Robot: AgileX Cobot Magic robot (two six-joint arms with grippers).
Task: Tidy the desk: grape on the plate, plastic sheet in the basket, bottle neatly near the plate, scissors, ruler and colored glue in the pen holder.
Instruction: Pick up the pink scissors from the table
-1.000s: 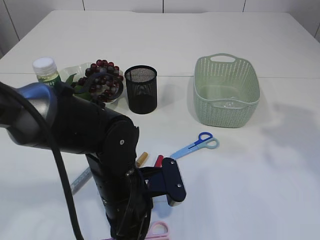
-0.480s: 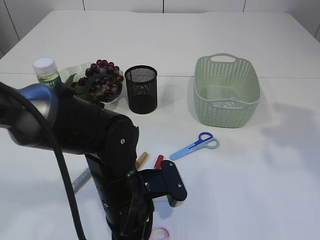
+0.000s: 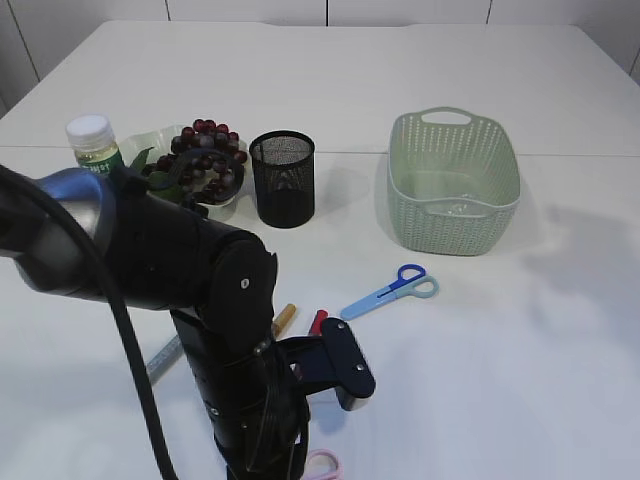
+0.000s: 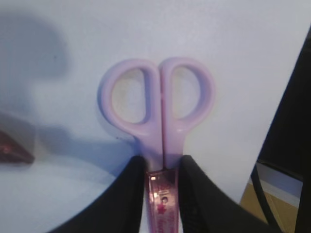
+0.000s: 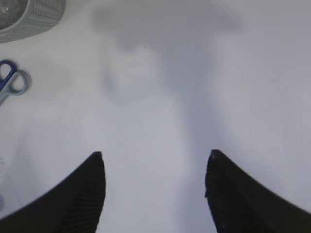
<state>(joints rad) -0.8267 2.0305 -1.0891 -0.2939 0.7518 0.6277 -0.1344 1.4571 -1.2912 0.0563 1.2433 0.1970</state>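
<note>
So far the grapes sit on the plate in the upper left of the exterior view, with the bottle upright just beside it, so those two jobs look done. The pen holder, right of the plate, appears empty through its mesh, and the basket in the upper right seems to hold something clear at its bottom, possibly the plastic sheet, though I cannot tell for sure. What looks left is the pen-holder work. Blue scissors lie on the tabletop at centre, well apart from the holder; a red glue stick and a tan one lie partly behind the left arm, and a grey-blue one shows at the arm's left edge. In the left wrist view the left gripper has its fingers set close on either side of the pink scissors just below the handles; whether they are truly clamped I cannot tell. The scissors lie flat on the tabletop at the exterior view's bottom edge. The right gripper hangs over bare tabletop with fingers wide apart, holding nothing.
</note>
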